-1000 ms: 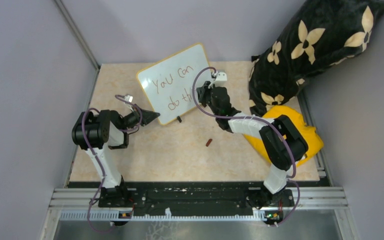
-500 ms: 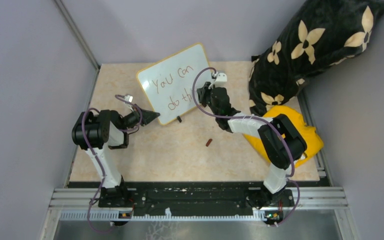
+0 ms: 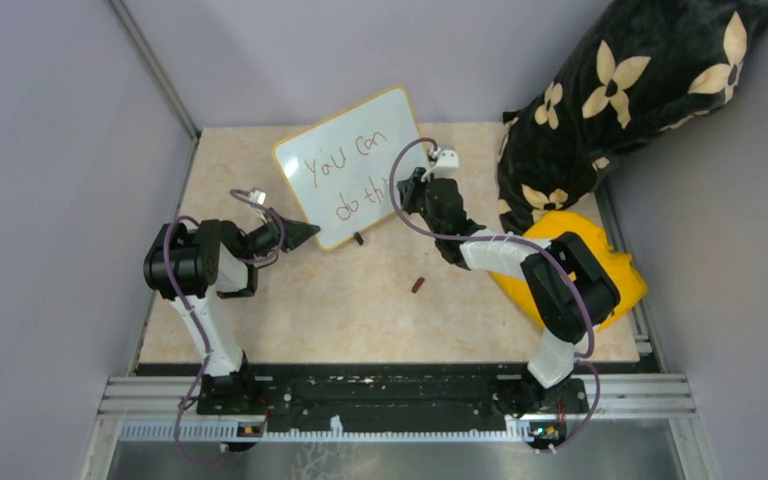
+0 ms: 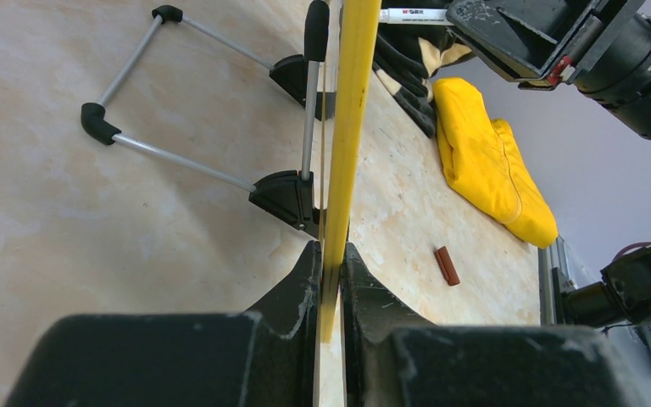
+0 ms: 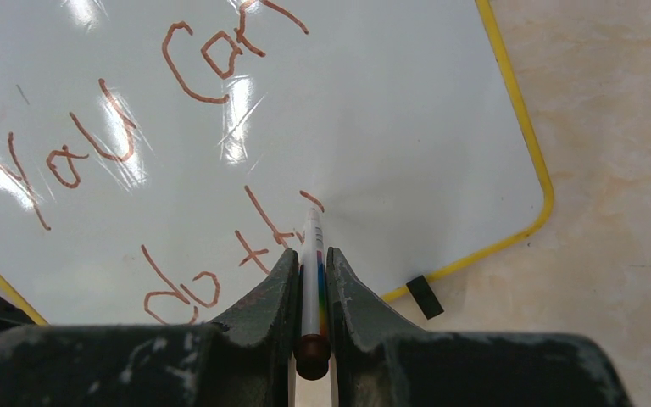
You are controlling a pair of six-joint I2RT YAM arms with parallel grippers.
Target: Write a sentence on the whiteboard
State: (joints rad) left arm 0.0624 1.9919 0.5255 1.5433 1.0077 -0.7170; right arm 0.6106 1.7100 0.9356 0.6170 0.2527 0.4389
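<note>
tabletop (image 3: 360,310), whiteboard (image 3: 355,150) within left tool (image 3: 312,234)

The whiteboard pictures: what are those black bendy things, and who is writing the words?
They are two robot arms, seen from above in one picture. The other two come from cameras on their wrists. The left hand pinches the edge of the whiteboard. The right hand grips a marker with its tip at the board. The sentence reads "you can do th" so far. On the table lie a small brown piece and a yellow cloth.
</note>
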